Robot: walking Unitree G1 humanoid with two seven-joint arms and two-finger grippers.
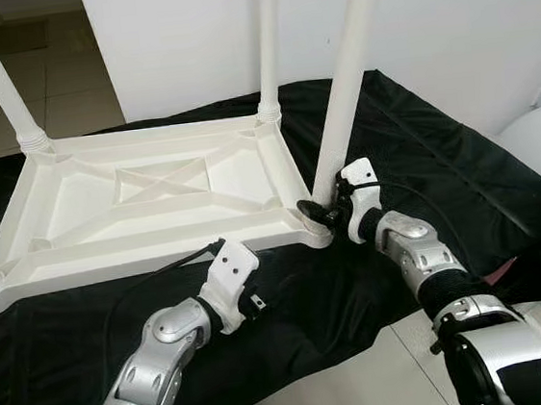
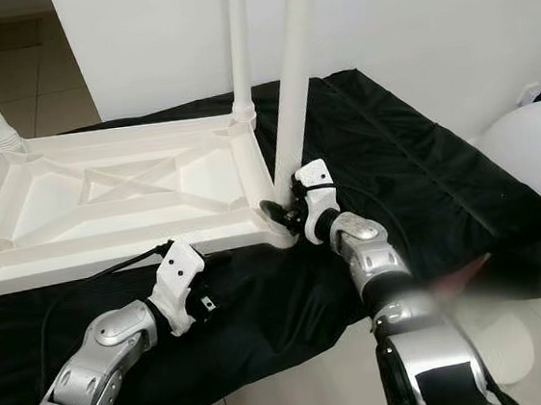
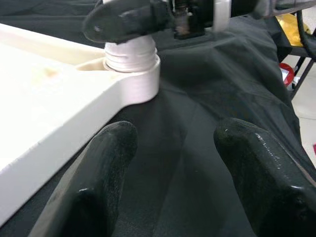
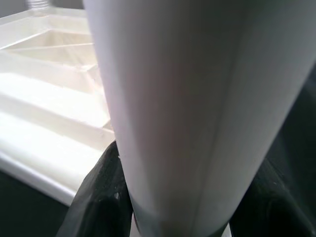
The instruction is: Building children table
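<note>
Clamping my right gripper (image 1: 322, 214) on the near-corner leg (image 1: 346, 88) of the flipped table (image 1: 144, 192) | left gripper (image 3: 173, 173) spread, empty beside it | leg's tilted, could cross-thread or pop out.

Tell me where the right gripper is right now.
The right gripper is closed around the base of the near-right leg, at the corner of the upturned tabletop on the black cloth.

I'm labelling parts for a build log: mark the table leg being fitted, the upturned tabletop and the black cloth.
table leg (image 1: 345, 98), left eye view, mid shaft.
upturned tabletop (image 1: 158, 187), left eye view, central cross rib.
black cloth (image 1: 440, 160), left eye view, bare right part.
</note>
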